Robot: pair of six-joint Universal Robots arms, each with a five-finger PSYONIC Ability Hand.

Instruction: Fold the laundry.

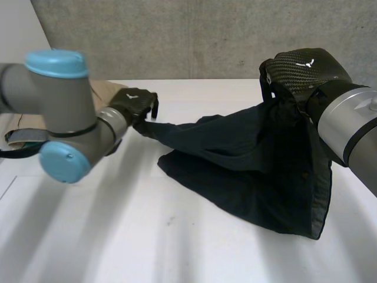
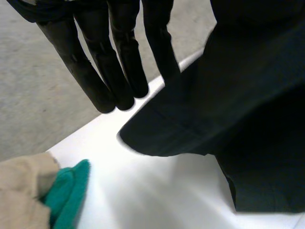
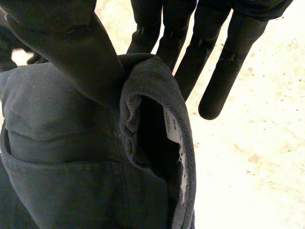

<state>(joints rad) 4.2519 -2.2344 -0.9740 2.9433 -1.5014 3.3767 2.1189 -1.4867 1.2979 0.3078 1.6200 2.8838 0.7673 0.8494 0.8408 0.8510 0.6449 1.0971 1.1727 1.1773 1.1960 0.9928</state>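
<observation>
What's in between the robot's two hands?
The dark shorts stretch from the left hand to the raised right hand, as the head view shows.

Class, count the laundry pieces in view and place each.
3. A dark garment stretched between the left hand and right hand; a beige cloth behind the left arm; a green cloth beside it. More may be hidden behind that arm.

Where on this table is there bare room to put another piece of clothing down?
The near part of the white table, in front of the dark garment, is bare, and so is the strip behind it between the left hand and right hand. The far left corner is crowded by a beige cloth.
</observation>
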